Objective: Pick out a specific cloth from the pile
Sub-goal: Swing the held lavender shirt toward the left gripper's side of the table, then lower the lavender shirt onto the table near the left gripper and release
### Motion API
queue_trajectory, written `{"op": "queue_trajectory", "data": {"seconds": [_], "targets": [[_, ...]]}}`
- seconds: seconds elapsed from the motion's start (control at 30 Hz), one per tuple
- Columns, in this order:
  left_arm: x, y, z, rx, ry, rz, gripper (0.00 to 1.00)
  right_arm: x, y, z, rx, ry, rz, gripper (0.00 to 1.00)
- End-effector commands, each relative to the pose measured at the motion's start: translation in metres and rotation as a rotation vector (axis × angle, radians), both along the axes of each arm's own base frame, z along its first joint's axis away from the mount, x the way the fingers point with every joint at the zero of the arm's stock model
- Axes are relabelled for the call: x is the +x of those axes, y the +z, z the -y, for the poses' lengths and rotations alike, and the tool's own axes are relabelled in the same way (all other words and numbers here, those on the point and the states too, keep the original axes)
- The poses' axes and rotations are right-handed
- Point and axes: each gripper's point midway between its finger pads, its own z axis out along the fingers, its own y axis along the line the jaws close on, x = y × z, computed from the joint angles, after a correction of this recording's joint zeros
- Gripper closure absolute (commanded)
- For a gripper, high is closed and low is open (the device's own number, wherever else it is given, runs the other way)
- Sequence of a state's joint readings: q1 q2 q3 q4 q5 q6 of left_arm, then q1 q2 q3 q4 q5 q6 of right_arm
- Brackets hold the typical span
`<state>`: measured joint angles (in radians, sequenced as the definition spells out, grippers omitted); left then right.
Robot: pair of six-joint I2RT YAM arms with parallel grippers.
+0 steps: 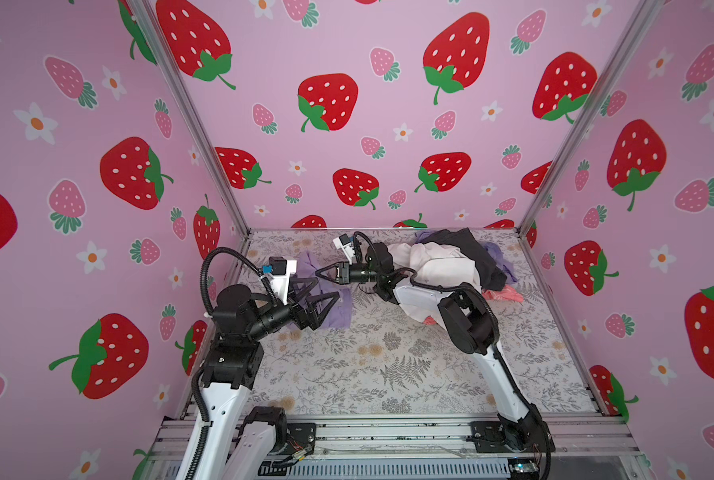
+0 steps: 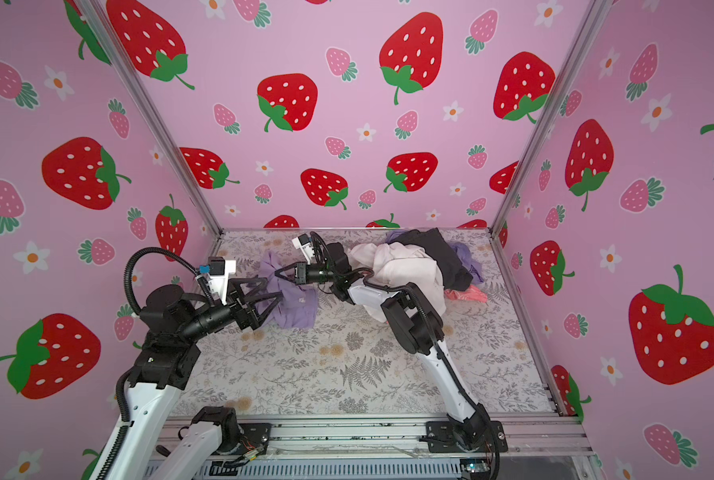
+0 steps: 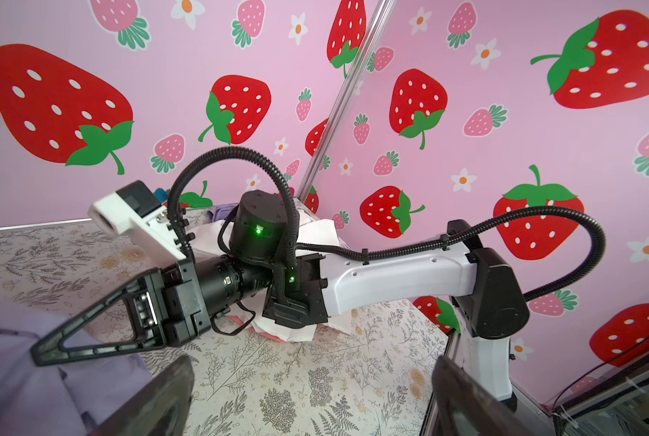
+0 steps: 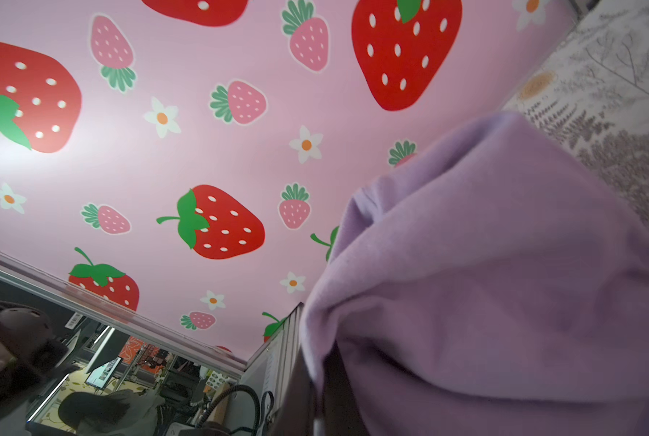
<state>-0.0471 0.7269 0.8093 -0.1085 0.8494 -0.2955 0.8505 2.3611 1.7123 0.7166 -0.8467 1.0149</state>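
A: A booth walled in pink strawberry-print panels point(image 1: 347, 124) is seen, and its bench point(image 1: 388, 374) is covered with a grey-and-tan floral sheet. Where is the task's thing found?

B: The soft, plain lavender-purple cloth point(image 1: 338, 311) is spread near the far left corner of the bench. It is set well apart from the pile point(image 1: 467, 249), a heap of white, black, coral-pink and purple cloths in the far right corner.

A: How are the fingers set?

B: The black, triangular-fingered right gripper point(image 2: 278, 274) is reached across the middle with its fingers pressed together. In the right wrist view a bunched fold of lavender fabric is gathered at them, so a pinch on the cloth's far end is judged likely. The matching left gripper point(image 1: 328, 288) is spread wide above the cloth's near part, with nothing between its fingers.

A: What could go wrong?

B: Only a thin fold appears to be pinched, so it could be lost if the cloth is lifted or dragged sharply. The two grippers are placed close together, and a knock could be caused if either is moved toward the other. The right arm is passed over the near edge of the pile's large white cloth point(image 1: 430, 266), so fabric could be snagged and dragged along when that arm is drawn back.
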Motion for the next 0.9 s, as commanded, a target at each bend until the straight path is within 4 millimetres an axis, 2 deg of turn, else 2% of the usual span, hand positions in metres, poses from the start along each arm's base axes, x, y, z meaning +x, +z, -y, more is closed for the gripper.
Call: {"op": "queue_trajectory", "data": {"seconds": [0.0, 0.07, 0.27, 0.47, 0.6, 0.73, 0.87], "targets": [[-0.002, 0.004, 0.004, -0.005, -0.027, 0.021, 0.01, -0.015, 0.001, 0.006, -0.04, 0.009, 0.045, 1.0], [-0.001, 0.003, 0.004, -0.006, -0.029, 0.013, 0.01, -0.021, -0.019, 0.008, -0.105, 0.015, 0.024, 1.0], [0.002, 0.0, 0.004, -0.007, -0.031, -0.004, 0.01, -0.033, -0.056, 0.007, -0.23, 0.02, 0.023, 1.0], [0.003, -0.001, 0.005, -0.008, -0.032, -0.007, 0.01, -0.042, -0.095, 0.006, -0.388, 0.01, 0.038, 0.76], [0.005, -0.002, 0.005, -0.009, -0.032, -0.015, 0.01, -0.043, -0.112, 0.005, -0.428, 0.001, 0.025, 0.63], [0.007, -0.003, 0.005, -0.012, -0.03, -0.023, 0.01, -0.037, -0.131, 0.0, -0.463, -0.011, 0.002, 0.58], [0.008, -0.003, 0.004, -0.013, -0.024, -0.025, 0.01, -0.03, -0.137, -0.008, -0.462, -0.016, 0.002, 0.56]]}}
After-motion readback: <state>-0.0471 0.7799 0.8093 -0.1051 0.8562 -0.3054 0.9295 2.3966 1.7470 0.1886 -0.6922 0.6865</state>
